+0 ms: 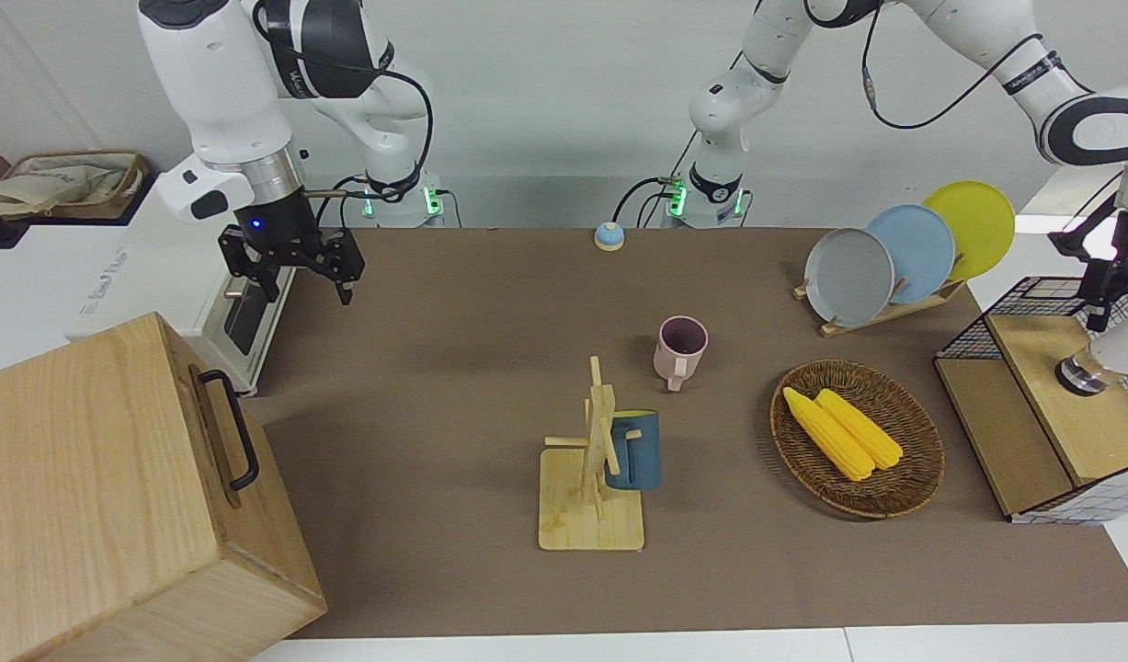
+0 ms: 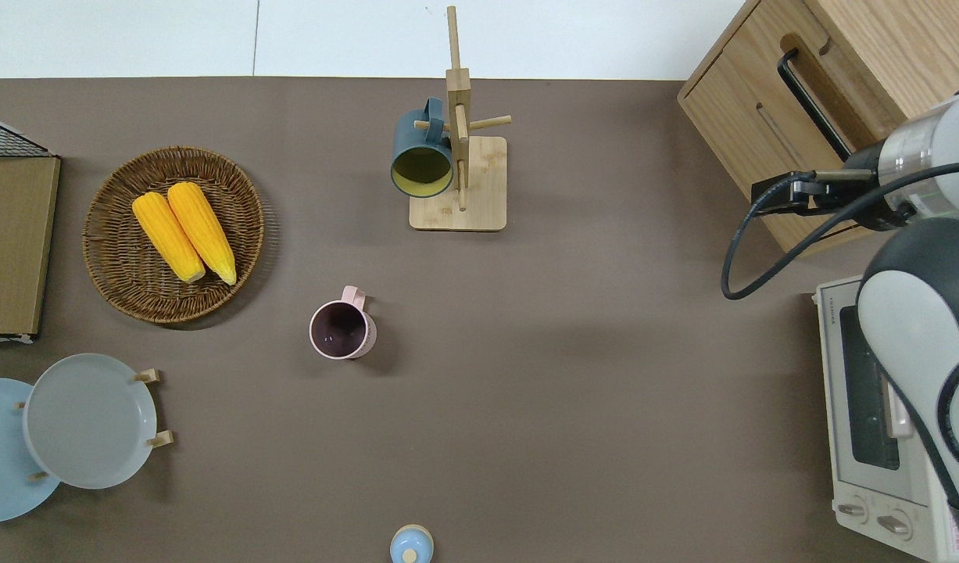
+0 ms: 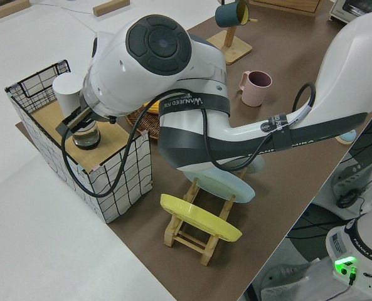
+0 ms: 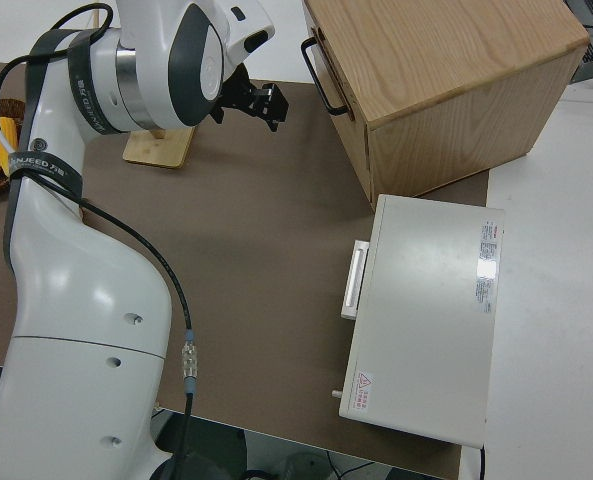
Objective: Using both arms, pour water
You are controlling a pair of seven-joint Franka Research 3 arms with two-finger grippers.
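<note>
A white bottle (image 1: pixel 1113 354) with a clear base stands on the wooden shelf of a wire basket (image 1: pixel 1019 299) at the left arm's end of the table. My left gripper (image 1: pixel 1097 308) is right at the bottle (image 3: pixel 69 92), and the arm hides its grip. My right gripper (image 1: pixel 295 276) hangs open and empty over the mat's edge by the toaster oven (image 1: pixel 242 322). A pink mug (image 1: pixel 681 345) stands upright mid-table. Farther from the robots, a blue mug (image 1: pixel 635 450) hangs on a wooden rack (image 1: pixel 593 515). No water is in view.
A wicker basket (image 1: pixel 922 478) holds two corn cobs. Three plates (image 1: pixel 881 253) stand in a rack near the left arm's base. A large wooden box (image 1: pixel 113 487) sits at the right arm's end. A small blue bell (image 1: pixel 609 236) lies between the bases.
</note>
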